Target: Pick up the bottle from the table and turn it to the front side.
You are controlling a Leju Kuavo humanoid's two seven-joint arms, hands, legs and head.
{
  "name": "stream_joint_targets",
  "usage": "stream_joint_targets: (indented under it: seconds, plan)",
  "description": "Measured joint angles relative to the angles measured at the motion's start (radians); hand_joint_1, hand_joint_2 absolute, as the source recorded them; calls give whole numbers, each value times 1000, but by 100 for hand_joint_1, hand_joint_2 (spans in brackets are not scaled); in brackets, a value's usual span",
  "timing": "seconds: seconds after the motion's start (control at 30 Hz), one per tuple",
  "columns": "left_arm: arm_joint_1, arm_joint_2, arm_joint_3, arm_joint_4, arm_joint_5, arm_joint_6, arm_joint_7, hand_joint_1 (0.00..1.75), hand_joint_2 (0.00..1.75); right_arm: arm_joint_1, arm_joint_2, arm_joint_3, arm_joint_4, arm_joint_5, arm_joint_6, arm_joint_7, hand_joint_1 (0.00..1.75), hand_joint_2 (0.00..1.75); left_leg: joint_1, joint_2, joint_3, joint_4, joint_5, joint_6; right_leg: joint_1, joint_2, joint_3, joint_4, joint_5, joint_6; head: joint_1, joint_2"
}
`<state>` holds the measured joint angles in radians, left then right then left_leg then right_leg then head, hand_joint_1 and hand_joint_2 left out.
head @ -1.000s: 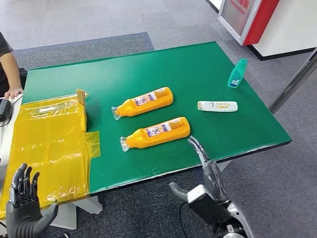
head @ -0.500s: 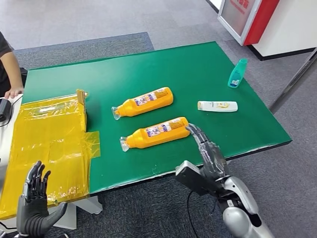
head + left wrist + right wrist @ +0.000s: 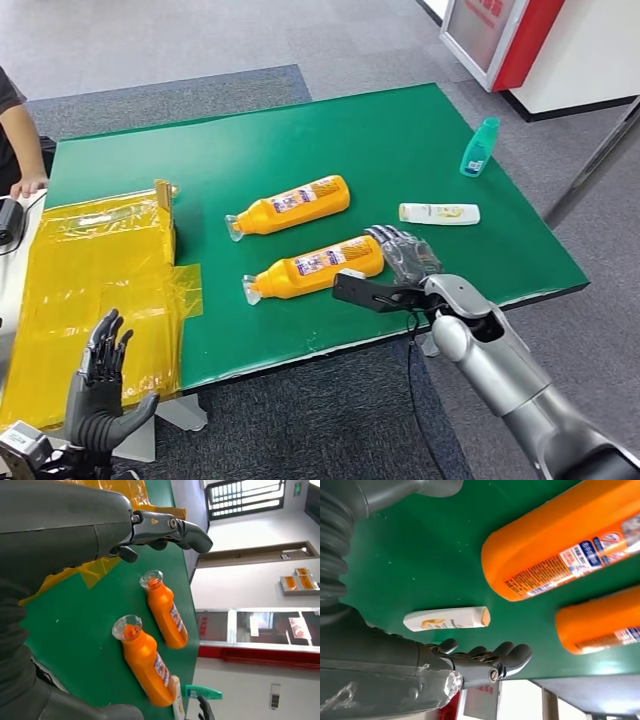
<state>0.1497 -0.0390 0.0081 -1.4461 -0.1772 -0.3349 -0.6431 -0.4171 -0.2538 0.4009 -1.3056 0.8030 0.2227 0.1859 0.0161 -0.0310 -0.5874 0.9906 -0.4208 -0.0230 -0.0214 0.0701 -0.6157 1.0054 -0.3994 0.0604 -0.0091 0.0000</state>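
Green table (image 3: 249,165) on grey carpet (image 3: 173,40) bears orange bottles; both hands' fingers spread, holding nothing.

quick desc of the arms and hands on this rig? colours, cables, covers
Silver metal right arm with a black cable hanging under the wrist. Both the right hand and left hand have dark grey-black fingers. The wrist views show a grey ribbed cover and a thick grey thumb.
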Motion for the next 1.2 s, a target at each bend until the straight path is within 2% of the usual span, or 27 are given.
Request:
stream_joint_targets:
  seconds: [0.33, 0.6, 1.2]
  plan:
    - [-26, 10, -31, 42, -1, 2, -13, 0, 175, -137, 3, 102, 221, 30, 35, -4, 0, 175, 0, 0, -1, 0, 0, 0, 0, 0, 0, 0, 0, 0, 0, 0]
    - [-34, 14, -46, 62, -1, 4, -14, 0, 175, -207, 29, 151, 331, 39, 34, -8, 0, 175, 0, 0, -1, 0, 0, 0, 0, 0, -1, 0, 0, 0, 0, 0]
    - [-47, 19, -87, 94, -29, 28, -12, 0, 175, -304, 128, 210, 506, 32, 18, -10, 0, 175, 0, 0, -1, 0, 0, 0, 0, 0, -1, 0, 0, 0, 0, 0]
